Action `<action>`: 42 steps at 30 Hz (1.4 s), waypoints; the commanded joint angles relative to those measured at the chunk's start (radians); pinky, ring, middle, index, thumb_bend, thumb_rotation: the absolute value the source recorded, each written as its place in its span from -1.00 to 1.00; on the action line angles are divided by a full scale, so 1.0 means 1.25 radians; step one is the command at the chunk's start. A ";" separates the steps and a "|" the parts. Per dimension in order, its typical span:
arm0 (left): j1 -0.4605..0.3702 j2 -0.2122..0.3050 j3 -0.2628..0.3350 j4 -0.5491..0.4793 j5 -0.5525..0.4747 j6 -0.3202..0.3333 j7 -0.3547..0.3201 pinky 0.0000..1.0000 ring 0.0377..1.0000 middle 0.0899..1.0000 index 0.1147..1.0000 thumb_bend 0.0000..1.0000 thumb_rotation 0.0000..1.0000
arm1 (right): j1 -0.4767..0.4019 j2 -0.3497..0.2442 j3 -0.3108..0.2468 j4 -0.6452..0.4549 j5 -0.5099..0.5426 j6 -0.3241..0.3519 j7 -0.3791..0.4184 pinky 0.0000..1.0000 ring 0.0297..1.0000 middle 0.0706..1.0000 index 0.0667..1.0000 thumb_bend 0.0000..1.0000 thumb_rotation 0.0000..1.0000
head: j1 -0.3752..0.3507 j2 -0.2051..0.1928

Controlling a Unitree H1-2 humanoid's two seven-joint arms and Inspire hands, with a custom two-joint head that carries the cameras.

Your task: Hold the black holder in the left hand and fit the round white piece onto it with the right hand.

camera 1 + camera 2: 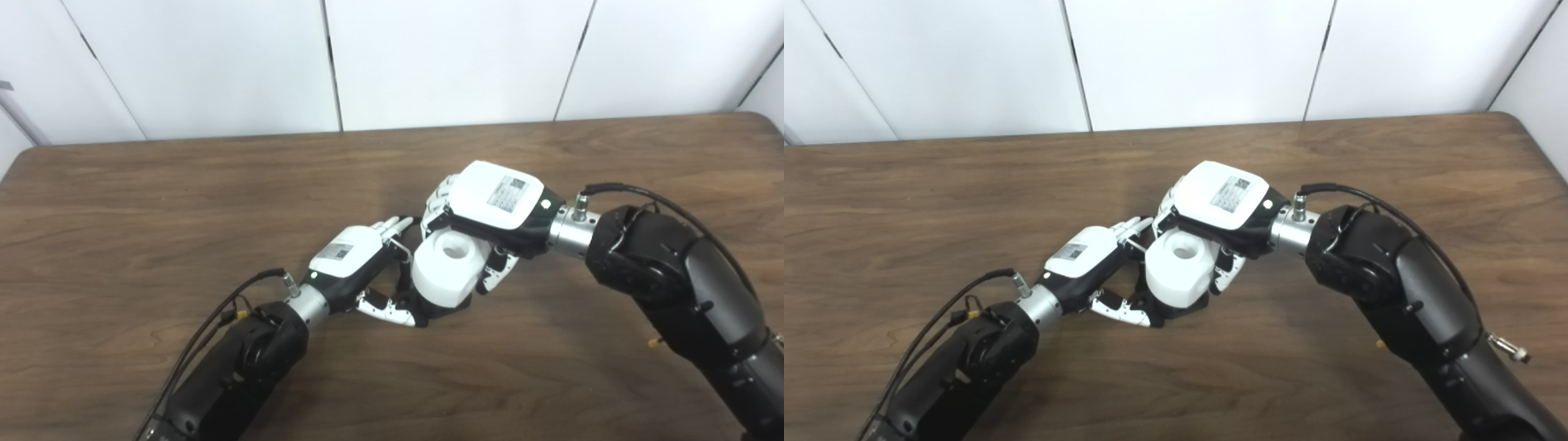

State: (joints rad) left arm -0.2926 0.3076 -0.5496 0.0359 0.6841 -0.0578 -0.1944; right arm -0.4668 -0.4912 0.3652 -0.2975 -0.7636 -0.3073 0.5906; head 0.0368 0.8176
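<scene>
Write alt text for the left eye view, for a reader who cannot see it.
Two robot arms meet at the middle of a brown wooden table: the right robot hand grips a round white piece with a hole in its top, set on a black holder that the left robot hand holds from the side. White wall panels stand behind.

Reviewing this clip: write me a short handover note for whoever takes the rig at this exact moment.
Left hand: shut on the black holder, low over the table.
Right hand: fingers shut on the round white piece, which sits on top of the holder.
Done: both parts grasped and brought together.
Left: full seating cannot be confirmed from here; check it, then release.
</scene>
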 commanded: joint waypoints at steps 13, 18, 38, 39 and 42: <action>0.034 0.007 -0.039 0.013 0.033 0.018 -0.069 0.92 1.00 0.97 -0.16 0.05 -0.86 | -0.039 -0.002 0.000 -0.016 0.026 -0.021 0.022 0.52 0.47 0.32 -0.11 0.05 -0.73 | 0.006 0.004; 0.034 0.007 -0.038 0.008 0.029 0.023 -0.074 0.94 1.00 0.96 -0.16 0.05 -0.86 | -0.031 0.018 0.002 -0.002 0.014 -0.025 0.000 0.50 0.47 0.30 -0.11 0.05 -0.73 | 0.006 0.007; 0.043 0.014 -0.038 -0.014 0.023 0.038 -0.085 0.93 1.00 0.96 -0.16 0.05 -0.86 | -0.006 0.058 0.017 0.035 -0.038 -0.024 -0.029 0.49 0.47 0.32 -0.11 0.05 -0.73 | 0.013 0.018; 0.043 0.015 -0.038 -0.016 0.022 0.040 -0.087 0.93 1.00 0.97 -0.16 0.05 -0.86 | -0.007 0.055 0.017 0.037 -0.037 -0.027 -0.028 0.48 0.47 0.32 -0.11 0.05 -0.73 | 0.012 0.018; 0.045 0.018 -0.036 -0.020 0.018 0.041 -0.089 0.94 1.00 0.96 -0.16 0.05 -0.86 | -0.010 0.045 0.018 0.039 -0.037 -0.035 -0.026 0.46 0.46 0.32 -0.11 0.05 -0.73 | 0.004 0.019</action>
State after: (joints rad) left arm -0.2811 0.3101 -0.5503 -0.0033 0.6844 -0.0122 -0.2155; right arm -0.4523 -0.4240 0.3831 -0.2508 -0.8074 -0.3288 0.5715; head 0.0445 0.8406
